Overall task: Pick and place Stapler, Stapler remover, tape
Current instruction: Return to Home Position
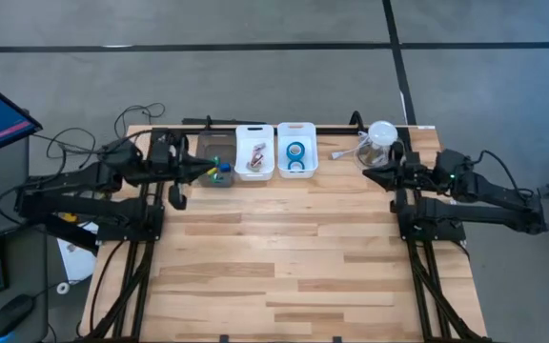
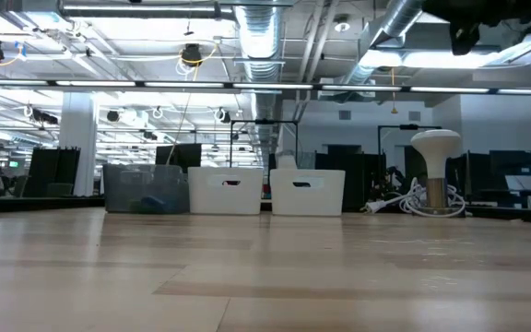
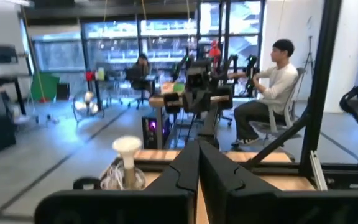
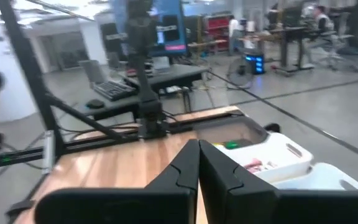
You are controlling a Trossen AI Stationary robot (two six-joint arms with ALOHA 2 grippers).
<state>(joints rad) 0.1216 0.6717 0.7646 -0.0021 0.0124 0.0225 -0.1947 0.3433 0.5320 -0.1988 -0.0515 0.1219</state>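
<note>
Three bins are sitting in a row along the far edge of the table (image 1: 284,267). Staplers (image 1: 220,171) are lying in the left bin (image 1: 208,150), staple removers (image 1: 255,157) in the middle bin (image 1: 254,129) and tape rolls (image 1: 295,151) in the right bin (image 1: 295,126). A lamp (image 1: 381,136) is standing to their right. The left gripper (image 3: 197,149) is hanging just beside the left bin, and the right gripper (image 4: 197,146) is hanging near the lamp.

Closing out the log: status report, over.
Left end effector shut, beside dark bin. Right end effector shut, back right. Tape in rightmost white bin. Nothing in the way.

Tape (image 1: 295,151) in white bin (image 1: 296,127), staplers (image 1: 220,172) in dark bin (image 1: 213,145)
</note>
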